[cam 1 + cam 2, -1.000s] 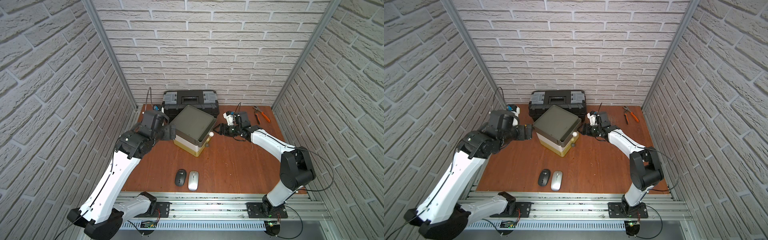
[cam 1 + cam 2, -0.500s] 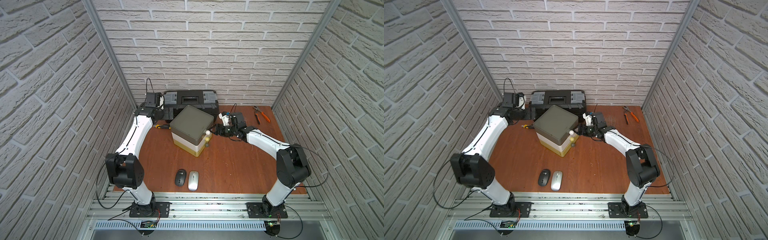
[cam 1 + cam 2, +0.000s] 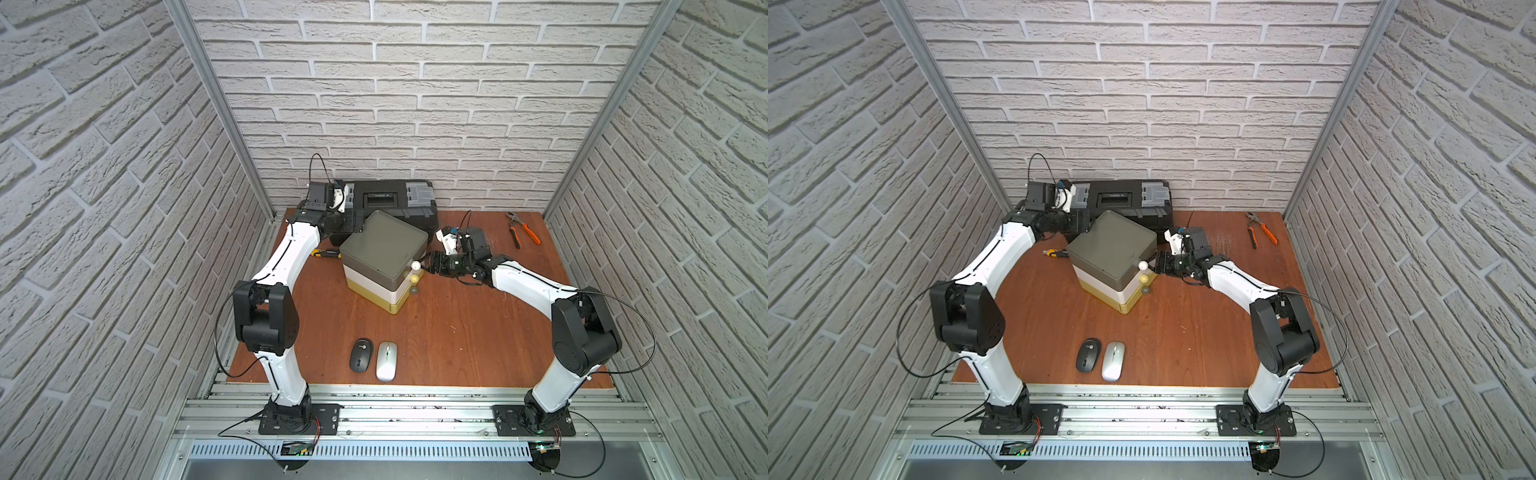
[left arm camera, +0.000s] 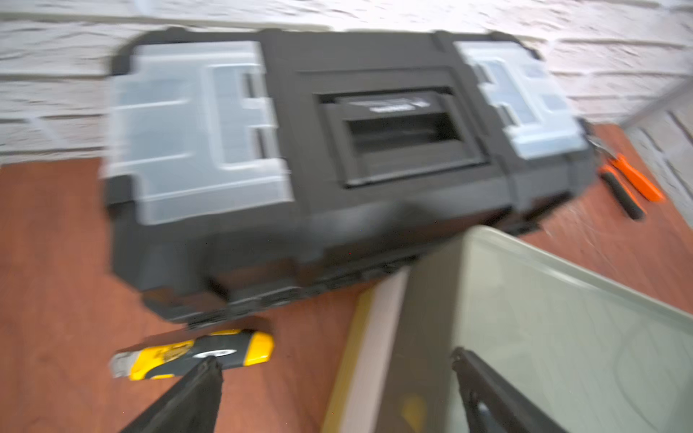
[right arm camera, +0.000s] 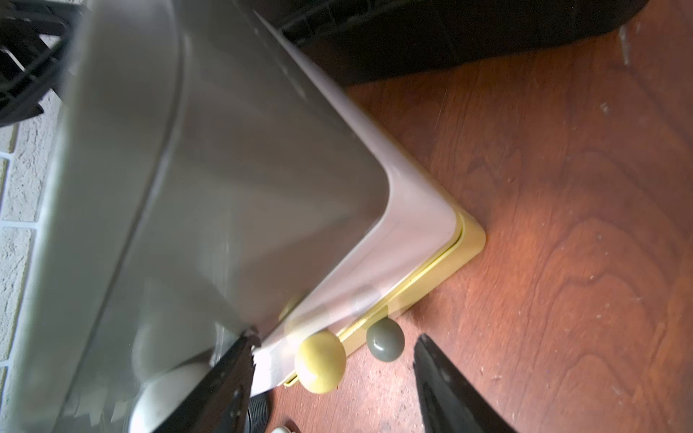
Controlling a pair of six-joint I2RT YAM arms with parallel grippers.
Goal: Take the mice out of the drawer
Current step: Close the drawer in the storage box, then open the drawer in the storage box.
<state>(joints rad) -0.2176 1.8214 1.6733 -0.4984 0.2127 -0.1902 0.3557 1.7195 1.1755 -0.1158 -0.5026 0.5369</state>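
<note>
- Two mice lie side by side on the table (image 3: 457, 332), well apart from the drawer box (image 3: 384, 253) at its 6 o'clock: a black mouse (image 3: 360, 355) and a silver mouse (image 3: 387, 360) just beside it
- All three drawers are seen shut, so any other mice are hidden; which drawer holds them cannot be told
- The right claw (image 5: 335, 339) is held at the box's 3 o'clock, partly spread, with the yellow knob (image 5: 320, 361) and the grey knob (image 5: 385, 341) between its tips; nothing is pinched yet
- The left claw (image 4: 335, 356) is spread wide and empty at the box's 10 o'clock, above the box's back edge and near a yellow knife (image 4: 195, 354)
- The mice are judged light, stiff and smooth-shelled, so slipping is likely; a hold across the narrow flanks near the middle is advised, not over the domed back
- The knobs are small, round and glossy, so a square, centred pinch is needed; the box looks light and may be dragged when a drawer is pulled
- Open room is found at the box's 4 to 8 o'clock, where a drawer can slide out
- The 12 o'clock side is blocked by a toolbox (image 3: 390, 199), and pliers (image 3: 521, 230) lie at 2 o'clock near the wall
</note>
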